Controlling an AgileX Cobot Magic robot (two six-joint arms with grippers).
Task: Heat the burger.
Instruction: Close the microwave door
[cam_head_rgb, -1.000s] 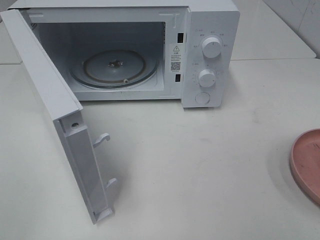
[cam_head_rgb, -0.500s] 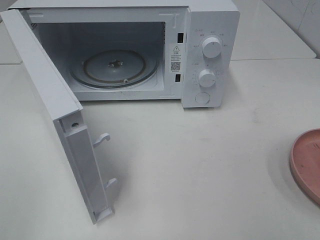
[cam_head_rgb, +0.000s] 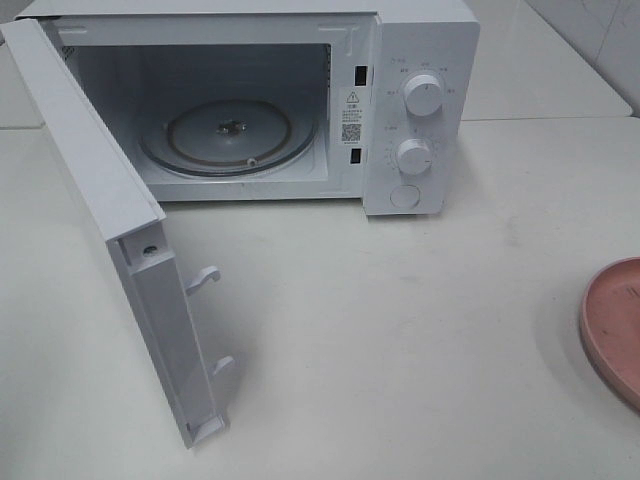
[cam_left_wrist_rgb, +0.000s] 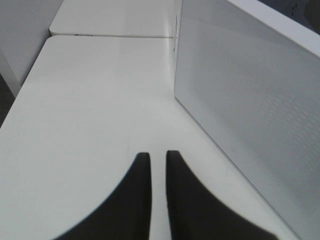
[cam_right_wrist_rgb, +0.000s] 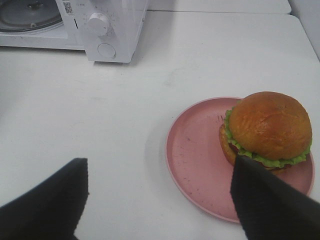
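The burger (cam_right_wrist_rgb: 267, 127), with its tan-brown bun and green lettuce, sits on the far side of a pink plate (cam_right_wrist_rgb: 195, 165) in the right wrist view. My right gripper (cam_right_wrist_rgb: 159, 160) hangs open above the table, its jaws wide; one finger (cam_right_wrist_rgb: 265, 205) is just in front of the burger, and nothing is held. In the high view only the plate's edge (cam_head_rgb: 615, 325) shows, and the burger is out of frame. My left gripper (cam_left_wrist_rgb: 158, 157) is shut on nothing, high over the table beside a white microwave panel (cam_left_wrist_rgb: 250, 100). Neither arm shows in the high view.
The white microwave (cam_head_rgb: 420, 110) stands at the back with its door (cam_head_rgb: 110, 230) swung wide toward the front left. Its glass turntable (cam_head_rgb: 228, 135) is bare. Two knobs (cam_head_rgb: 424, 96) and a round button are on its right panel. White table (cam_head_rgb: 400, 330) lies between microwave and plate.
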